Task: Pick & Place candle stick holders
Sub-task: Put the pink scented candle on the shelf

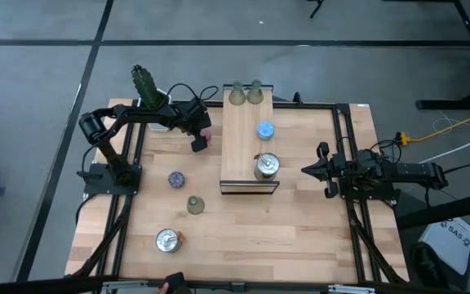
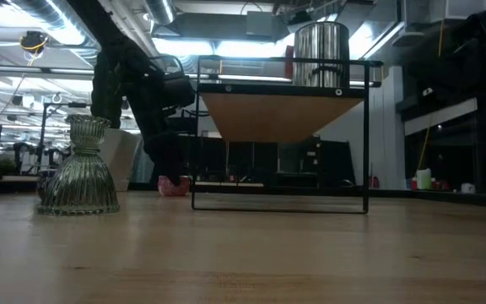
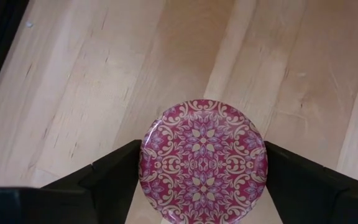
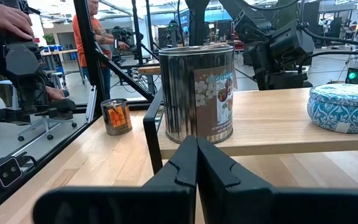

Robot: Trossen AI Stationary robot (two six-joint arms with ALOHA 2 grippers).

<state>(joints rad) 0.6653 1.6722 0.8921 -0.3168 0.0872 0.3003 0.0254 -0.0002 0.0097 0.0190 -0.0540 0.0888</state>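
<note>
- Where the left arm reaches in over the bench (image 1: 243, 220), the left claw (image 1: 200, 140) straddles the pink holder (image 3: 202, 160), a low round tin with a red-and-cream floral lid; its fingers (image 3: 114, 177) stand at either side of the lid, whether pressing it I cannot tell.
- The cactus (image 1: 145, 86) stands just behind that arm at the bench's far edge.
- Nearer the front lie the purple holder (image 1: 175, 178), an olive-green bell-shaped holder (image 1: 195, 204) and a shiny silver holder (image 1: 167, 240), well apart.
- The long wooden board (image 1: 241, 143) sits on a black frame right of the claw, carrying two green holders (image 1: 246, 93) at its far end, the blue holder (image 1: 265, 130) and a silver holder (image 1: 267, 166).
- The right claw (image 1: 310, 170) waits clenched and empty, near the board's right side.
</note>
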